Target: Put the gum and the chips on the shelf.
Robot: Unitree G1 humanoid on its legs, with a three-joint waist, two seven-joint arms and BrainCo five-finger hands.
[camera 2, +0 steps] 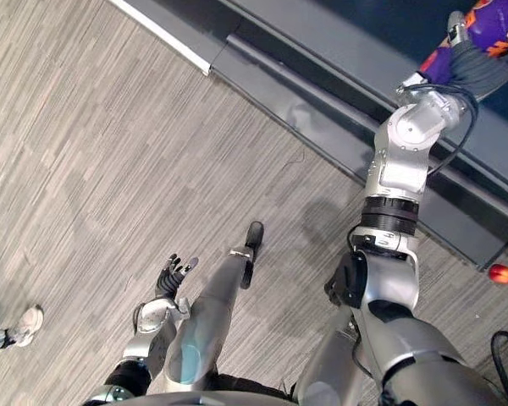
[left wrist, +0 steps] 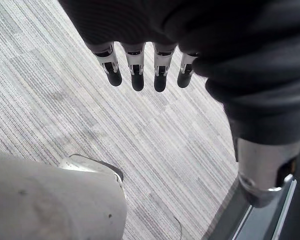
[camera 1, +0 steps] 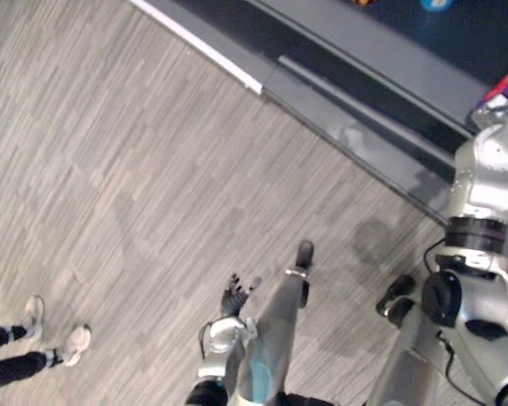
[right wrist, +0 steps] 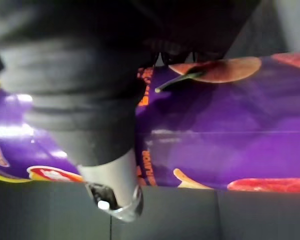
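Right wrist view has the right hand (right wrist: 110, 175) wrapped round the purple chips (right wrist: 225, 130), its thumb lying across the pack, with the grey shelf (right wrist: 230, 215) just past the thumb tip. Well apart, the left hand (left wrist: 160, 75) hangs over the floor (left wrist: 155, 140), fingers straight, holding nothing.

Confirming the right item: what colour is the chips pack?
Chips pack is purple with orange-red chip pictures; best in right wrist view.

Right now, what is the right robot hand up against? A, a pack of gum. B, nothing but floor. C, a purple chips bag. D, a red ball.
C: the right wrist view shows the right robot hand lying against the purple chips bag, by a dark shelf board.
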